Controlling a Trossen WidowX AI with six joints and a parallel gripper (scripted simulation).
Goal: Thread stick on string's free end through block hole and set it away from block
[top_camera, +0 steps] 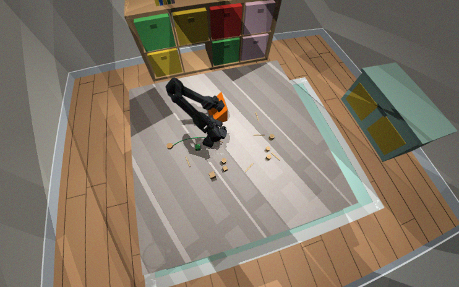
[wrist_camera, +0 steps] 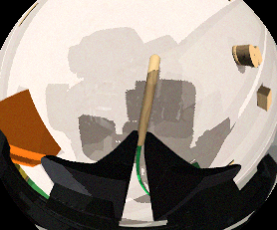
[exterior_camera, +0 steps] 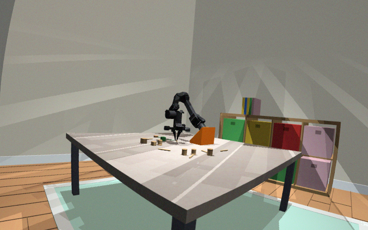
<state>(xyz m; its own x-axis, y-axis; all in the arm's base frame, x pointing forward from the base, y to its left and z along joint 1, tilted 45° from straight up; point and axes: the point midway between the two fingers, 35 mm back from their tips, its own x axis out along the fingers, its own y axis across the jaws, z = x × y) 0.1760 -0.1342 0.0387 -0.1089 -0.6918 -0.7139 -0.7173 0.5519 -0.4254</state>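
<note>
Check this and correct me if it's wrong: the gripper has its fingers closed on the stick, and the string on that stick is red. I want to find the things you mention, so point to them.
The string (top_camera: 188, 138) (wrist_camera: 138, 163) is green, not red, as the wrist view shows. The gripper (exterior_camera: 176, 141) (wrist_camera: 139, 135) does have its fingers closed on the stick (wrist_camera: 148, 99).

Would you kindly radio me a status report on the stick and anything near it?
End effector shut on string-tied wooden stick; green block close by; stick not threaded.
</note>
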